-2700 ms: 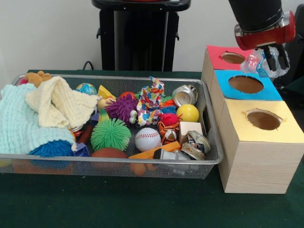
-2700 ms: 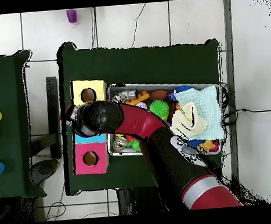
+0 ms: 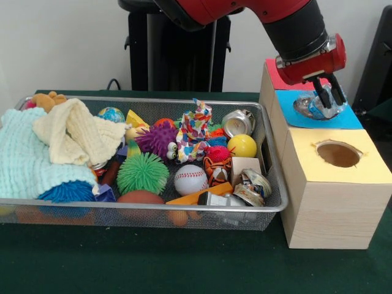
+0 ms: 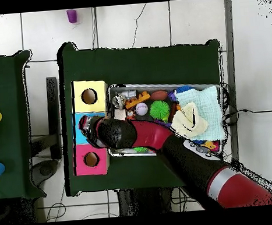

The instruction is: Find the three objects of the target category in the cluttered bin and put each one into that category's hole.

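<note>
My gripper (image 3: 324, 100) hangs low over the hole of the blue-topped box (image 3: 350, 120), the middle of three wooden boxes. It is shut on a crumpled clear plastic bottle (image 3: 308, 106), which covers the hole. The bin (image 3: 270, 146), a silver wire-mesh basket, lies left of the boxes, full of clutter. In it are a shiny can (image 3: 237, 122) at the back right and crushed cans (image 3: 253, 184) at the front right. In the overhead view the arm (image 4: 128, 134) crosses the bin (image 4: 159, 84) and hides the gripper over the blue box (image 4: 79, 135).
A red-topped box (image 3: 277, 72) stands behind the blue one and a yellow-topped box (image 3: 364, 171) with an open hole (image 3: 338, 154) in front. The bin also holds a yellow ball (image 3: 242, 146), baseball (image 3: 191, 179), green spiky ball (image 3: 143, 173) and towels (image 3: 24, 160).
The gripper has come down and to the left with the bottle, from above the red and blue boxes' far side to just over the blue box's hole. The bin's contents are unchanged.
</note>
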### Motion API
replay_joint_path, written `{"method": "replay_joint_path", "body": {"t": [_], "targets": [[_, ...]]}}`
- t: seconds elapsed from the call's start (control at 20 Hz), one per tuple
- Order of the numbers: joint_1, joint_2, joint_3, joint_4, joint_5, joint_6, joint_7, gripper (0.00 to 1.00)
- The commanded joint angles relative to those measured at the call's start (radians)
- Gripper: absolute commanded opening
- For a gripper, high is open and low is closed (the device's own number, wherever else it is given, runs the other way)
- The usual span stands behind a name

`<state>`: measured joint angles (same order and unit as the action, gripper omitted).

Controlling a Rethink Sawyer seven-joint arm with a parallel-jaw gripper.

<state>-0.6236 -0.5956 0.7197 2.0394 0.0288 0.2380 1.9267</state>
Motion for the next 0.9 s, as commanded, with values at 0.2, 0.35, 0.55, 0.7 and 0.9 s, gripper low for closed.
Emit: {"method": "replay_joint_path", "body": {"t": [0.2, 0.35, 0.55, 0.7, 0.9], "targets": [[-0.071, -0.049, 0.021, 0.196, -0.066, -0.079, 0.112, 0.0], [-0.07, -0.051, 0.016, 0.221, -0.072, -0.111, 0.112, 0.0], [-0.047, -0.025, -0.015, 0.193, -0.074, -0.123, 0.093, 0.0], [-0.032, -0.027, -0.035, 0.178, -0.071, -0.117, 0.082, 0.0], [-0.024, -0.013, -0.042, 0.175, -0.081, -0.136, 0.085, 0.0]]}}
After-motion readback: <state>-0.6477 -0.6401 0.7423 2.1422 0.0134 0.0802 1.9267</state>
